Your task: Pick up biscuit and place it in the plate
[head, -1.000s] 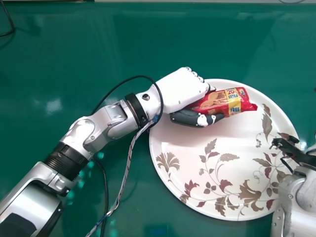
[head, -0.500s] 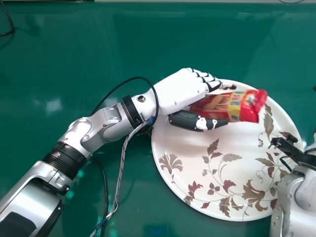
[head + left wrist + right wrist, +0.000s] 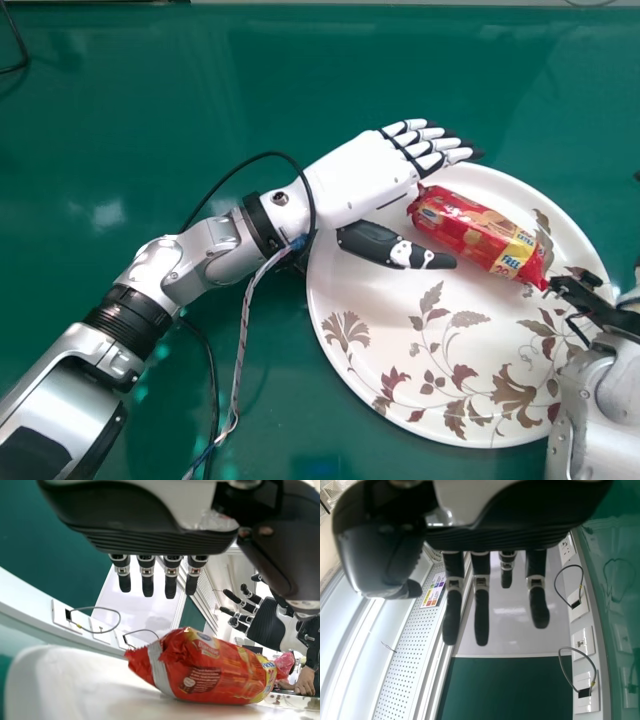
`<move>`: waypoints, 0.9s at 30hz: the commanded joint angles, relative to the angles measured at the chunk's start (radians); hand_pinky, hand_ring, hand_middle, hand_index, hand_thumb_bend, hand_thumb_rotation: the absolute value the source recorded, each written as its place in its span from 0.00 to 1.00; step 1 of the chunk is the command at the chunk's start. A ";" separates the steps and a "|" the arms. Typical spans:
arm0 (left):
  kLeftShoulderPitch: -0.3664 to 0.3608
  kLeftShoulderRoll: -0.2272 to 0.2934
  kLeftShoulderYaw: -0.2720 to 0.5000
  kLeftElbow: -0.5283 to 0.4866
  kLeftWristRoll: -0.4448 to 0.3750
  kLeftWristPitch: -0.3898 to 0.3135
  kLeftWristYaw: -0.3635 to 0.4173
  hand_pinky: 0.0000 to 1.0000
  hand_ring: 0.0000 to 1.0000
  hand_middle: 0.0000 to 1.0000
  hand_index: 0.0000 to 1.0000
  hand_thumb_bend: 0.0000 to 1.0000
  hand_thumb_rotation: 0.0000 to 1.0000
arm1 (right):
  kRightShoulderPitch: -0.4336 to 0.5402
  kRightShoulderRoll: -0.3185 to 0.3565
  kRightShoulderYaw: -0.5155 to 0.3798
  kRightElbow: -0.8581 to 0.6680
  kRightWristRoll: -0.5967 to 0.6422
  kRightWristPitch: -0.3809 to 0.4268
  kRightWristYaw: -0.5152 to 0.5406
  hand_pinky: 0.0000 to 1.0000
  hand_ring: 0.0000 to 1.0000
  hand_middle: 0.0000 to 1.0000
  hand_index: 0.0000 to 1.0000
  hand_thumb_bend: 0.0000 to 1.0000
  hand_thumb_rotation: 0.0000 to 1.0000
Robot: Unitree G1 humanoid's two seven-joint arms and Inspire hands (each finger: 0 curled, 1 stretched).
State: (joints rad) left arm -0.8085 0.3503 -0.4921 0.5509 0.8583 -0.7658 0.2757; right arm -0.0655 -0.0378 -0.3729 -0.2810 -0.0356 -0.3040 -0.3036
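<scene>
Biscuit packet, a long, crinkled red and yellow plastic wrapper [image 3: 478, 235], lies on the upper right part of the big round white plate with brown and maroon leaves and flowers [image 3: 385, 300]; it slants from near the middle of the head view down towards the right edge; my left hand, white-shelled with black fingertips [image 3: 360, 180], is at the upper centre of the frame, its fingers stretched out straight towards the upper right and its dark thumb set well apart below them, so it is loose and grasps nothing; the packet's upper left end lies by the gap between fingers and thumb, and I cannot tell whether it touches my palm; the left wrist view shows the wrapper's crimped end and my fingers hanging straight, apart from it; my right arm, with its black bracket [image 3: 600, 305], is at the right edge of the head view, near the packet's lower right end, and its fingers hang straight in the right wrist view, gripping nothing; the glossy green table [image 3: 130, 130] spreads around the plate, and a thin black cable [image 3: 232, 178] arches over my left wrist at the centre left of the head view
</scene>
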 commanded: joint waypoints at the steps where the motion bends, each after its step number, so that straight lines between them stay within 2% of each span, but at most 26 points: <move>1: -0.002 0.015 0.011 -0.023 0.016 0.009 0.029 0.95 1.00 1.00 1.00 1.00 1.00 | 0.005 -0.003 -0.007 0.010 0.002 -0.013 -0.002 0.17 0.42 0.49 0.32 0.52 0.00; 3: 0.005 0.031 0.028 -0.039 0.001 0.006 0.030 0.93 1.00 1.00 1.00 1.00 1.00 | 0.007 -0.003 -0.008 0.007 -0.004 -0.011 -0.005 0.16 0.42 0.49 0.32 0.52 0.00; 6: 0.045 0.056 0.074 -0.088 -0.067 0.004 0.007 0.99 1.00 1.00 1.00 0.97 0.98 | 0.012 -0.001 -0.007 0.002 -0.002 -0.009 -0.002 0.17 0.43 0.48 0.31 0.52 0.00; 7: 0.067 0.065 0.094 -0.117 -0.093 0.010 -0.002 0.97 1.00 1.00 1.00 0.94 0.97 | 0.015 0.000 -0.006 0.000 -0.002 -0.011 -0.001 0.17 0.43 0.48 0.31 0.52 0.00; 10: 0.137 0.085 0.164 -0.202 -0.149 0.014 0.013 0.79 0.91 0.95 0.99 0.86 0.91 | 0.023 0.001 -0.005 -0.003 0.001 -0.015 0.003 0.17 0.43 0.48 0.31 0.52 0.00; 11: 0.161 0.093 0.188 -0.230 -0.168 0.015 0.012 0.76 0.90 0.94 0.98 0.82 0.92 | 0.025 0.001 -0.005 -0.003 0.001 -0.017 0.004 0.16 0.43 0.48 0.31 0.52 0.00; 13: 0.212 0.108 0.238 -0.284 -0.236 0.020 -0.011 0.74 0.88 0.92 0.99 0.75 0.92 | 0.027 0.003 -0.004 -0.004 -0.002 -0.017 0.002 0.17 0.43 0.48 0.31 0.52 0.00; 15: 0.258 0.126 0.291 -0.336 -0.291 0.033 -0.035 0.74 0.87 0.89 0.97 0.73 0.91 | 0.027 0.007 -0.002 -0.001 0.005 -0.016 0.003 0.18 0.43 0.48 0.31 0.52 0.00; 17: 0.295 0.143 0.344 -0.380 -0.309 0.044 -0.037 0.72 0.83 0.86 0.93 0.74 0.91 | 0.026 0.010 0.000 0.005 0.015 -0.019 0.006 0.17 0.42 0.49 0.31 0.52 0.00; 20: 0.337 0.171 0.410 -0.408 -0.350 0.032 -0.044 0.72 0.81 0.83 0.90 0.72 0.81 | 0.021 0.021 0.004 0.010 0.009 -0.012 -0.005 0.17 0.41 0.49 0.31 0.52 0.00; 22: 0.352 0.175 0.445 -0.402 -0.389 0.001 -0.036 0.67 0.79 0.80 0.86 0.71 0.81 | 0.016 0.023 0.006 0.020 0.003 -0.023 -0.009 0.16 0.42 0.49 0.31 0.52 0.00; 24: 0.376 0.175 0.471 -0.404 -0.492 0.003 -0.080 0.67 0.78 0.80 0.85 0.68 0.78 | 0.012 0.025 0.008 0.028 0.002 -0.031 -0.011 0.16 0.43 0.48 0.31 0.52 0.00; 25: 0.389 0.178 0.485 -0.407 -0.522 0.008 -0.095 0.67 0.77 0.78 0.83 0.71 0.73 | 0.011 0.024 0.008 0.032 0.003 -0.033 -0.010 0.16 0.43 0.48 0.31 0.52 0.00; 27: 0.408 0.172 0.512 -0.392 -0.575 -0.005 -0.110 0.61 0.71 0.74 0.80 0.69 0.69 | 0.008 0.026 0.009 0.039 0.005 -0.035 -0.013 0.16 0.43 0.48 0.32 0.52 0.00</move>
State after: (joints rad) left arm -0.4333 0.5223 -0.0046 0.1595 0.3252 -0.7524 0.1785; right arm -0.0618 -0.0173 -0.3632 -0.2528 -0.0316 -0.3211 -0.3117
